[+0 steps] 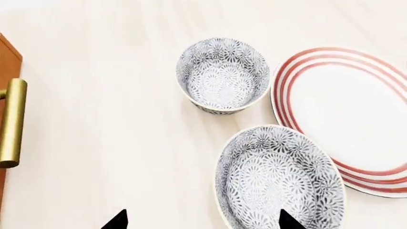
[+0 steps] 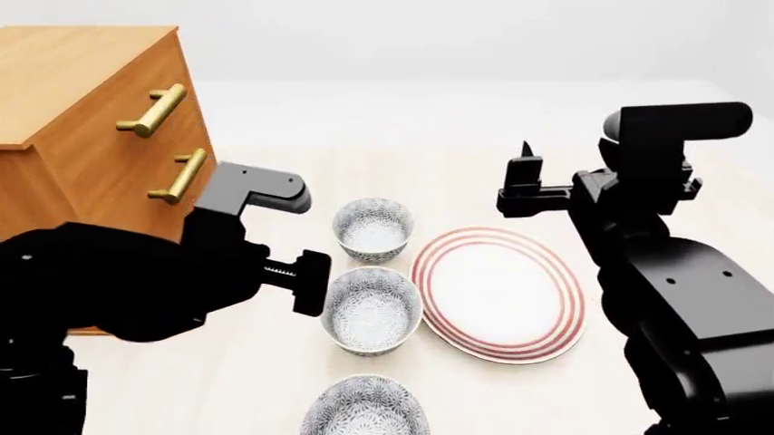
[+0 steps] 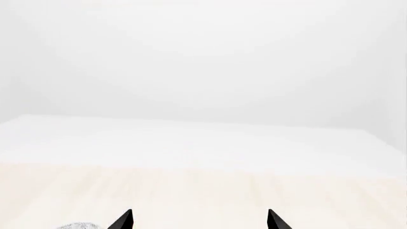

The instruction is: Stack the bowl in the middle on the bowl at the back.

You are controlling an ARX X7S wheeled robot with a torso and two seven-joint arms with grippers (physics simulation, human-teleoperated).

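The middle bowl [image 2: 372, 309] sits on the counter [image 2: 484, 163] just beside the left hand [image 2: 312, 283], on the side toward the plate [image 2: 498, 293]. In the left wrist view this bowl [image 1: 279, 177] lies right ahead of the hand [image 1: 202, 220], with one black fingertip [image 1: 289, 221] over its near rim and the other fingertip [image 1: 116, 221] over bare counter. The back bowl [image 2: 373, 227] stands a little beyond the middle one, farther from the left hand, apart from it; in the wrist view it [image 1: 222, 74] is past the middle bowl, near the plate's [image 1: 346, 119] rim.

The left hand is spread wide, its tips well apart, and it holds nothing. Whether the tip over the rim touches the bowl cannot be told.

The right hand [image 2: 527, 186] hangs raised above the counter, beyond the plate and well apart from both bowls. In its wrist view its two tips [image 3: 199, 220] stand wide apart with nothing between them, looking over empty-looking pale counter, with a sliver of patterned bowl at the edge.

There are three patterned bowls in a row: back, middle and a front bowl [image 2: 365, 406] nearest the robot. There is one plate with red rings, beside the back and middle bowls. One wooden cabinet [image 2: 85, 109] stands behind the left arm, with two brass handles [image 2: 152, 110] in the head view.
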